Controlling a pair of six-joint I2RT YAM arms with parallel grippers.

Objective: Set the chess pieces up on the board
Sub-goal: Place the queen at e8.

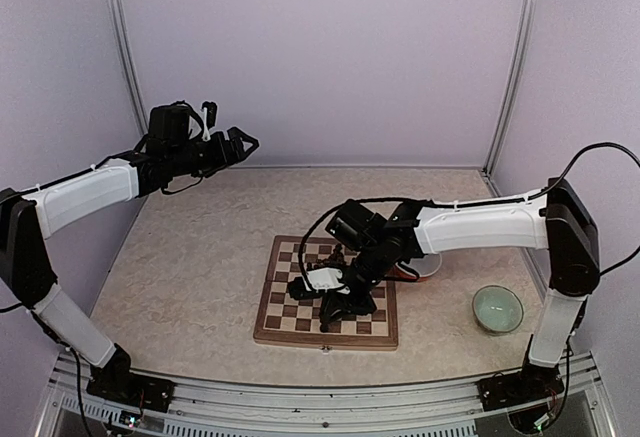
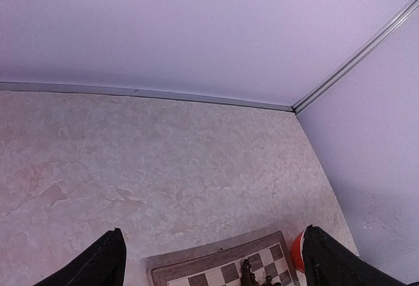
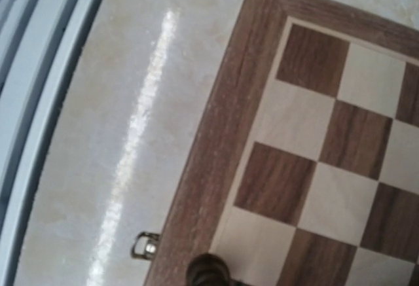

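The board lies in the middle of the table, with dark chess pieces standing on its far and left squares. My right gripper hangs low over the board's near part, shut. The right wrist view shows the board's corner and the dark top of one chess piece at the bottom edge, right where the jaws meet; the fingers themselves are out of frame. My left gripper is raised high at the back left, open and empty. Below it are the board's far edge and a few chess pieces.
A red bowl sits just right of the board, partly hidden by the right arm and also seen as a red bowl beside the left gripper's right finger. A pale green bowl stands at the near right. A metal clasp sticks out from the board's edge.
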